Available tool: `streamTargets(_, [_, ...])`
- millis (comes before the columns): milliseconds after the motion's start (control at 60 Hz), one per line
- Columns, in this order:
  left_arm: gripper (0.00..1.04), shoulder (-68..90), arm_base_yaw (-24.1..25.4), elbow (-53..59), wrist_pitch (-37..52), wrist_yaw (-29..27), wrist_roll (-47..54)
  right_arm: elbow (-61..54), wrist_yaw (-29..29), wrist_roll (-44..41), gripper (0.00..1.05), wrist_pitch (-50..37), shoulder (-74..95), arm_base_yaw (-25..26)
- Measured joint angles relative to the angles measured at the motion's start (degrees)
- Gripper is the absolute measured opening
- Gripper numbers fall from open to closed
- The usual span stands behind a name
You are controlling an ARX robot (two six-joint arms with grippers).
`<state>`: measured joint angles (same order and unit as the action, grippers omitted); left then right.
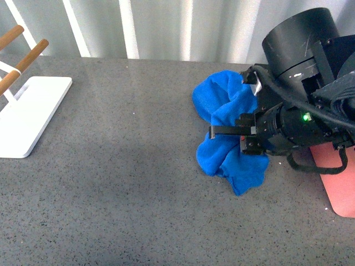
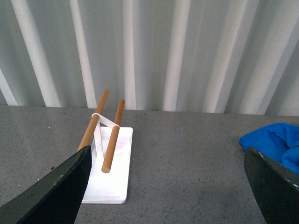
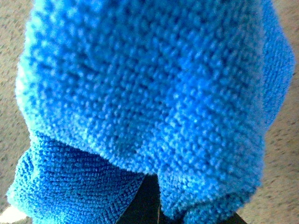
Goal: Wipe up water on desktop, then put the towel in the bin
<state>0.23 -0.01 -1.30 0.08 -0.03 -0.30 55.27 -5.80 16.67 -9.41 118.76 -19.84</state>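
While weighing how to carry on, look to the right half of the dark grey, speckled, stone-like worktop [image 1: 122,194], nearer its far edge than its near one, for the bright royal-blue microfibre towel [image 1: 222,108], bunched into a crumpled bow with a lobe on either side of a narrow waist. Pinched at that waist by the right claw [image 1: 228,138], pressed together on the gathered cloth; cannot tell whether lifted clear or resting on the stone. Fills the right wrist view almost wholly with looped blue pile, leaving only slivers of worktop around it. Likely light, soft and floppy, with no stiffness to hold a shape: expect drooping, dragging lobes on any lift. Probably grippy thanks to the nap, yet apt to slide free from a shallow bite on a single layer; heavier and clingier once soaked. Best taken by a thick gathered bunch near the middle, as here, rather than by one edge or corner. No water visible on the stone, so cannot judge progress on the wiping. By the right edge of the worktop, just beside the right arm, find the salmon-pink rectangular plastic bin [image 1: 339,177], mostly hidden behind that arm. Meanwhile, left claw [image 2: 167,158] spread wide and empty, facing the flat white stand with two wooden rods [image 2: 114,175] near the left edge, well apart from the towel.
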Motion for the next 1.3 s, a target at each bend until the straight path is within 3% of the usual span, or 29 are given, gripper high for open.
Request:
streamTargets(183, [0.98, 0.0, 0.0, 0.0, -0.02, 0.0, 0.0, 4.96, -3.17, -2.4, 0.04, 0.37, 2.6, 1.92])
streamTargets(467, [0.98, 0.0, 0.0, 0.0, -0.02, 0.0, 0.0, 15.13, -2.03, -4.39, 0.04, -0.39, 10.45, 0.35])
streamTargets(833, [0.98, 0.0, 0.0, 0.0, -0.02, 0.0, 0.02, 28.26, 6.19, -5.86, 0.04, -0.15, 18.56, -4.28])
streamTargets(1017, [0.98, -0.02, 0.0, 0.0, -0.02, 0.0, 0.02, 26.62, 10.78, -5.84, 0.04, -0.46, 17.51, -7.3])
streamTargets(1300, [0.98, 0.0, 0.0, 0.0, -0.04, 0.0, 0.02, 11.96, 10.08, -10.99, 0.04, 1.55, 10.05, -8.52])
